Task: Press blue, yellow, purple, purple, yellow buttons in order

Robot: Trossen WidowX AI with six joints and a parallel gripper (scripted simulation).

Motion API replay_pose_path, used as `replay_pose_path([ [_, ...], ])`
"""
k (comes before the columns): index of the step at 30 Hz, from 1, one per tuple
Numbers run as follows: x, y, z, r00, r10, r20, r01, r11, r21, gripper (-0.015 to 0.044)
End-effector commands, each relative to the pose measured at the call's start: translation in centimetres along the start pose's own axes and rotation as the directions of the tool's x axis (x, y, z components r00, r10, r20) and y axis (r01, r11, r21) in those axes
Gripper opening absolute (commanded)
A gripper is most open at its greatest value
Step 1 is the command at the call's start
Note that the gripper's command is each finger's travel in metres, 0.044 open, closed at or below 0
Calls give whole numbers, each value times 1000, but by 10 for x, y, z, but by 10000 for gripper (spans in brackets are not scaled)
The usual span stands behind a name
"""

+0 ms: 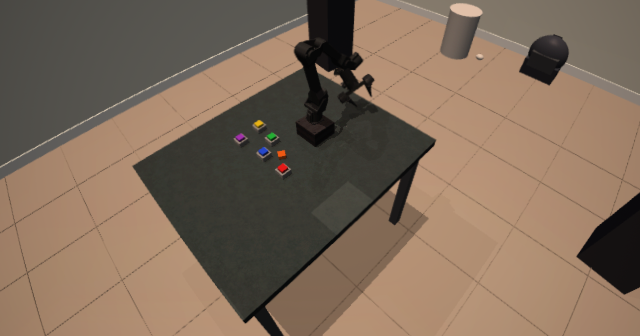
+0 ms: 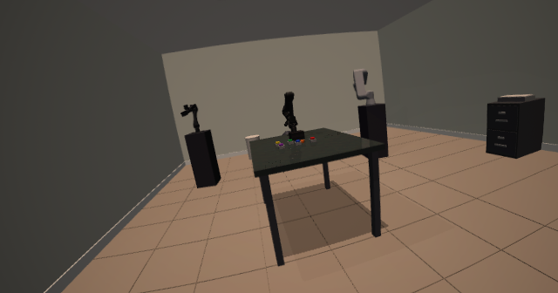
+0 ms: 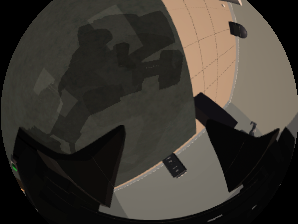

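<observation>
Nothing looks pressed yet: the gripper hangs wide open and empty near the bench's far edge, well apart from the blue button mid-bench, so seemingly all five presses remain.

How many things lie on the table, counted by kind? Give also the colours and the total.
Buttons: 5 (yellow button, purple button, green button, blue button, red button)
Blocks: 1 (orange block)
Total: 6 things on the table, besides the arm's base.
</observation>
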State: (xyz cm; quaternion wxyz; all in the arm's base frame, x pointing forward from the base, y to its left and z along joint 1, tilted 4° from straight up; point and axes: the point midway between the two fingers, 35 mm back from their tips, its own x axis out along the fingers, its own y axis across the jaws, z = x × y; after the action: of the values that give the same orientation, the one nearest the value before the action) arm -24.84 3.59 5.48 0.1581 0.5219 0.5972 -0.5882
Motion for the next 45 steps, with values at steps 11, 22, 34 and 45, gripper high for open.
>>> replay_pose_path([
  [11, -63, 38, 109, 959, 29, 282, 41, 970, -239, 400],
  [22, -156, 140, 176, 855, 189, 484, 111, 843, -526, 400],
  [34, -248, 283, 151, 763, 399, 508, 235, 560, -794, 400],
  [45, -290, 393, 41, 745, 521, 416, 361, 209, -909, 400],
])
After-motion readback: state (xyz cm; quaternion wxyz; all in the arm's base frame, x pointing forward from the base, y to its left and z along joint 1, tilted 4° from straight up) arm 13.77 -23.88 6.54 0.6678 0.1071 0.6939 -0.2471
